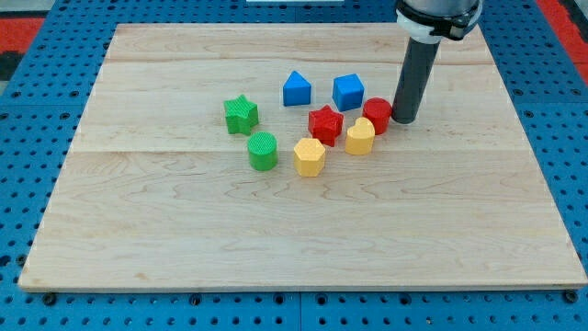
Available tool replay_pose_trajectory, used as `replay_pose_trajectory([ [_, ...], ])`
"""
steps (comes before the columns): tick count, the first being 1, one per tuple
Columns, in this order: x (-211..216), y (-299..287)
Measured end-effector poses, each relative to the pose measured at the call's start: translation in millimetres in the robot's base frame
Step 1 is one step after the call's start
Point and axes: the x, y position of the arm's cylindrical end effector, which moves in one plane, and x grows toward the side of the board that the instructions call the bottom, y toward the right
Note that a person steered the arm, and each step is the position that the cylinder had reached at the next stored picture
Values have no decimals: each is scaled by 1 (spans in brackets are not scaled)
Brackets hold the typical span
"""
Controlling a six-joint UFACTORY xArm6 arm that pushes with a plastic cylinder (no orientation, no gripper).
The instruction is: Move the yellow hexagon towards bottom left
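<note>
Tip beside red block; no writing.

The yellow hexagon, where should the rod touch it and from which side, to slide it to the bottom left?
No gripping here: push with my tip on the yellow hexagon's upper-right face. The red star and the yellow heart-like block crowd that side, so slip in between them. My tip now sits right of the red round block.

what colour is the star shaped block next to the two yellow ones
Red: the red star, clearest in the camera view.
</note>
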Motion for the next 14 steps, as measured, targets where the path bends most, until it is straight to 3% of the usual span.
replay_pose_trajectory([
  [3, 0, 0],
  [6, 80, 1],
  [10, 81, -5],
  [14, 68, -61],
])
